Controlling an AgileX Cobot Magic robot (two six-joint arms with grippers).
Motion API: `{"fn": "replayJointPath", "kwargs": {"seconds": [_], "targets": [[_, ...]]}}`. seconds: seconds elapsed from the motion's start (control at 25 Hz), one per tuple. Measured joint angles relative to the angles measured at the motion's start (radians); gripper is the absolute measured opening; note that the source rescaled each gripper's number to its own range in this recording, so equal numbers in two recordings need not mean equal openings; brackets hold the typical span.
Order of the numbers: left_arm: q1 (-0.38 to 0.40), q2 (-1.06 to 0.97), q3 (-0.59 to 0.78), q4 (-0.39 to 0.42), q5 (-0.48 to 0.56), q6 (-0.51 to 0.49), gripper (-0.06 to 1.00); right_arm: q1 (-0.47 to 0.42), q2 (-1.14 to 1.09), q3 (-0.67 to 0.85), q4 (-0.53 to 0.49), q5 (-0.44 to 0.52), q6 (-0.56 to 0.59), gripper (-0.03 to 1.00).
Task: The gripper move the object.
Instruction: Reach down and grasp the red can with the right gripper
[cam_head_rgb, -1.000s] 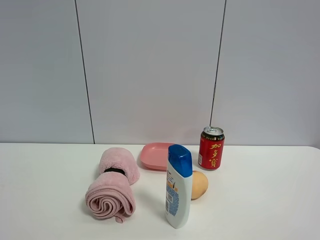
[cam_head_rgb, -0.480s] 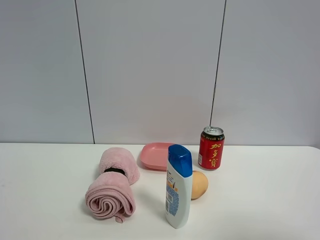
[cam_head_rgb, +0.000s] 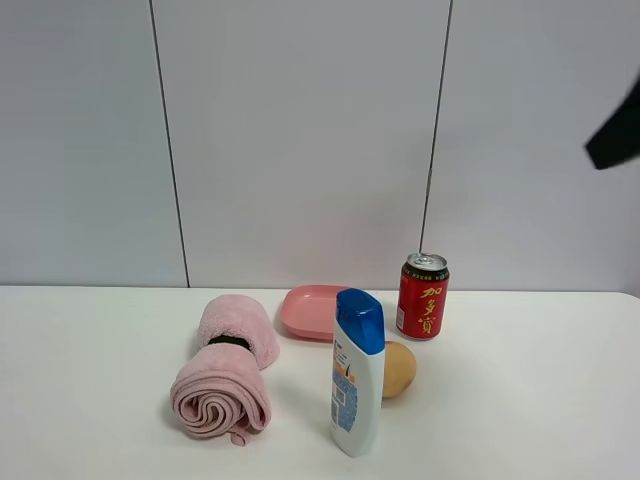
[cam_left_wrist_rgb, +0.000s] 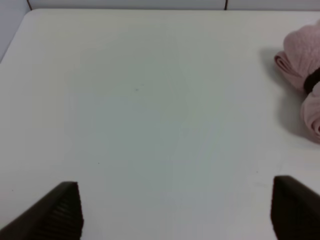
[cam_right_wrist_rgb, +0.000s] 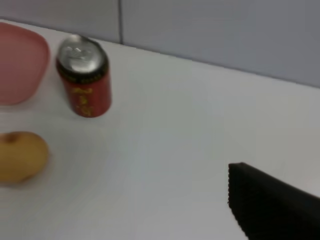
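A flat white tabletop (cam_head_rgb: 90, 380) is carrying everything, and pale grey wall panels (cam_head_rgb: 300, 140) with dark vertical seams are standing behind it. A fluffy pink towel (cam_head_rgb: 225, 375), rolled up and cinched by a dark band around its middle, is lying left of centre with its spiral end facing forward. Near its far end, to the right, a shallow pink plastic dish (cam_head_rgb: 308, 311) with rounded corners is sitting flat. A white plastic shampoo bottle (cam_head_rgb: 357, 375) with a blue cap is standing upright in front of the dish, its blue label showing. A tan egg-shaped object (cam_head_rgb: 400, 368) is lying just beside the bottle on the right, partly hidden behind it.
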Motion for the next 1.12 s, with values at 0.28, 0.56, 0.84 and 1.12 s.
{"fn": "replayJointPath", "kwargs": {"seconds": [0.28,0.56,0.84,1.12], "targets": [[0.0,0.0,0.0,0.0,0.0,0.0,1.0,0.151,0.385,-0.345,-0.056,0.0,0.066,1.0],[0.0,0.0,0.0,0.0,0.0,0.0,1.0,0.192,0.673,-0.595,-0.191,0.107,0.329,1.0],[0.0,0.0,0.0,0.0,0.0,0.0,1.0,0.192,0.844,-0.667,-0.309,0.181,0.43,1.0],[0.0,0.0,0.0,0.0,0.0,0.0,1.0,0.192,0.924,-0.668,-0.325,0.153,0.456,1.0]]}}
